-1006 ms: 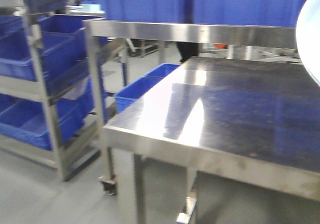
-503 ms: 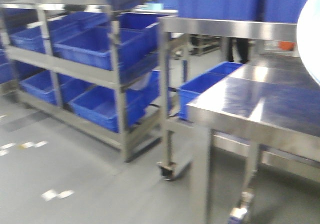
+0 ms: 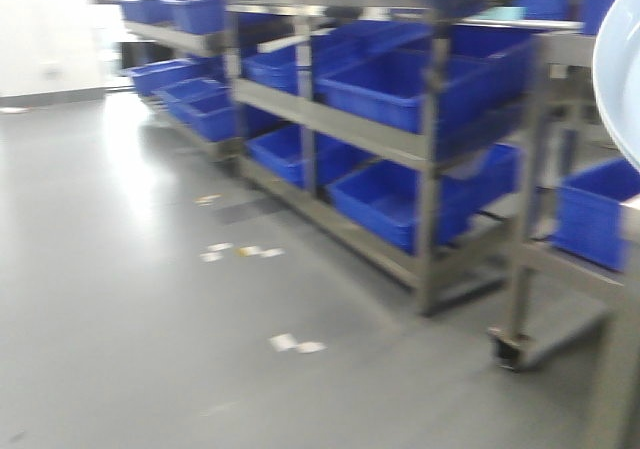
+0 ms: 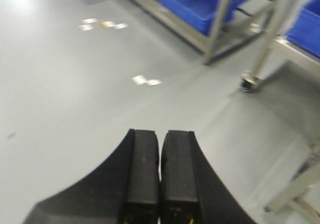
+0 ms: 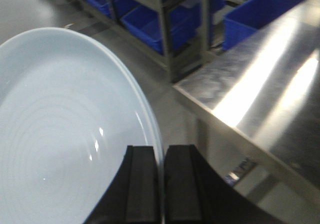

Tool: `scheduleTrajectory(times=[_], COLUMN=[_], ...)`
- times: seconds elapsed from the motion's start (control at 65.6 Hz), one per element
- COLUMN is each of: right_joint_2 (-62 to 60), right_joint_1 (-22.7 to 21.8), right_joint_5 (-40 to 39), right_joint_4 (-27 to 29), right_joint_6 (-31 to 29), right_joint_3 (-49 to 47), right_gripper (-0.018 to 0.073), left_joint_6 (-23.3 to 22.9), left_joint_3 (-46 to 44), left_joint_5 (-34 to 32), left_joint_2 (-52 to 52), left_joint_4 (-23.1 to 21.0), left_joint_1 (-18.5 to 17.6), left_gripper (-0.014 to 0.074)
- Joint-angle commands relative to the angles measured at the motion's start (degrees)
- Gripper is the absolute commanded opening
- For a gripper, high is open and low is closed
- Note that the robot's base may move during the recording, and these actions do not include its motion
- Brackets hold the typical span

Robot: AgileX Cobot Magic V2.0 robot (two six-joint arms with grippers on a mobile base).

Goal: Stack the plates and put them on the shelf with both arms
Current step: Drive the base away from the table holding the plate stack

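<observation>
Many blue bins point(image 3: 395, 94) on steel rack point(image 3: 431, 199); right tool point(image 5: 161, 184) pinches plate point(image 5: 60, 134).

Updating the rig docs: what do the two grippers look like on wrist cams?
Both alike: left gripper and right gripper have matte black, flat rectangular fingers on a black base flaring outward. No cables or legible markings show.

The plate point(image 3: 622, 79) is running off the right edge in the front view and off the left and bottom edges in the right wrist view. Floor scraps point(image 3: 296, 345) are showing too blurred to identify.
</observation>
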Motion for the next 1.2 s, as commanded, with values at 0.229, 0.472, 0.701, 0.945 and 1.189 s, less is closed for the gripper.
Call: scheduleTrajectory(times=[0.229, 0.472, 0.701, 0.945, 1.189], right_joint_2=[0.38, 0.38, 0.38, 0.38, 0.38], right_joint_1=[-0.32, -0.32, -0.32, -0.32, -0.32], right_joint_5=[-5.54, -5.54, -5.54, -5.54, -5.59], right_joint_4=[-0.24, -0.24, -0.24, -0.24, -0.24], right_joint_6=[-0.17, -0.17, -0.17, -0.17, -0.17], right_joint_3=[-1.60, -1.60, -1.60, -1.60, -1.60], right_gripper=[0.0048, 0.0048, 0.0048, 0.0048, 0.0048], left_joint_6=[-0.37, -0.37, -0.37, -0.37, -0.37], left_joint_3=[-1.63, -1.63, -1.63, -1.63, -1.63], left_joint_5=[-4.55, -4.55, -4.55, -4.55, -4.60], left_joint_2=[-0.46, -0.46, -0.46, -0.46, -0.46], left_joint_4=[-0.32, -0.32, -0.32, -0.32, -0.32], left_joint_1=[0.12, 0.12, 0.12, 0.12, 0.12], left_gripper=[0.0087, 0.0087, 0.0087, 0.0087, 0.0087])
